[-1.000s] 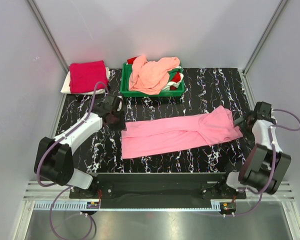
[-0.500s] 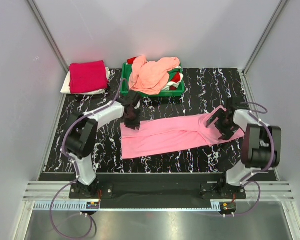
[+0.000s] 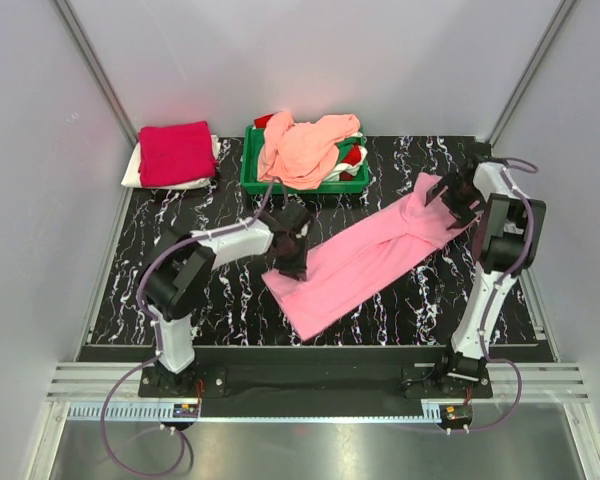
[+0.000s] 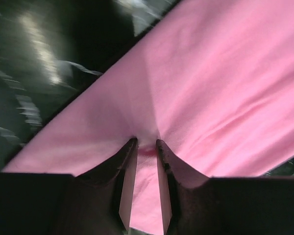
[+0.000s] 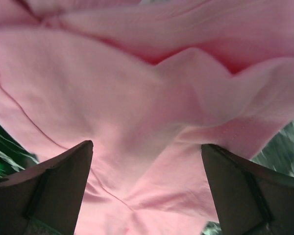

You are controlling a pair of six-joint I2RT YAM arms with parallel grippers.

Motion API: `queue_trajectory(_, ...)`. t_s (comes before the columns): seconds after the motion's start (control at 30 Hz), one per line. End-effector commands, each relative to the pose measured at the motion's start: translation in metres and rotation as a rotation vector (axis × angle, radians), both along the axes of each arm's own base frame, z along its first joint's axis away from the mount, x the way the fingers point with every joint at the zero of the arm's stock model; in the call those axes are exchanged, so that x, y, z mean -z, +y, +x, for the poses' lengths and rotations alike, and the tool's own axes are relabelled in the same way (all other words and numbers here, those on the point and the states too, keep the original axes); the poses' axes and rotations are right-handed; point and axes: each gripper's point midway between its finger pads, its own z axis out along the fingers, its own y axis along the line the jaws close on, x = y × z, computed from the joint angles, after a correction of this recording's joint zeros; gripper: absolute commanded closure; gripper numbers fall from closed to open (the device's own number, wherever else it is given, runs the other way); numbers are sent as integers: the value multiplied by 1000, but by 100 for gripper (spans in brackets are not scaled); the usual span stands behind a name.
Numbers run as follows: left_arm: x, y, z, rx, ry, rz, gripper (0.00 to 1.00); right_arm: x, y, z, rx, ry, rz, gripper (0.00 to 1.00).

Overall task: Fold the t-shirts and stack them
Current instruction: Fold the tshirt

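**Left arm** [image 3: 235, 240]: white moulded links alternating with black cylindrical joint housings, on a black base block [image 3: 170, 372].

**Right arm** [image 3: 480, 310]: same build, with white links and black joints.

**Cables** [image 3: 510, 160]: lavender-purple, one per arm, looped loosely along the links and trailing from the bases.

**Left fingers** [image 4: 126, 186]: dark, narrow tapering blades with pale inner faces and thin tips.

**Right fingers** [image 5: 59, 186]: dark, broad wedges with a matte finish and a raised rim along the edges.
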Motion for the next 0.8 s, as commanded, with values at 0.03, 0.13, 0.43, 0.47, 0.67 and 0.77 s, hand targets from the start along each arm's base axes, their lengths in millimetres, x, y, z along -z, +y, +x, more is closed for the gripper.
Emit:
queue_trajectory(0.03,26,-56,-93,66,203,-95,71,34,-11,59,-17,-10,7,0)
queue_trajectory(0.13,11,-104,-132,119,265,-226,72,39,-6,104,-41,-81,63,0)
queue_trajectory(0.43,-56,-136,-160,182,229,-317,64,0,-3,197,-76,-428,114,0)
queue_trajectory(0.47,-60,-132,-152,167,179,-284,57,-3,-1,199,-84,-448,122,0)
queue_trajectory(0.67,-107,-106,-139,134,19,-276,48,-100,-1,218,-113,-651,117,0)
queue_trajectory(0.77,-126,-91,-130,119,-81,-269,44,-184,1,203,-140,-773,78,0)
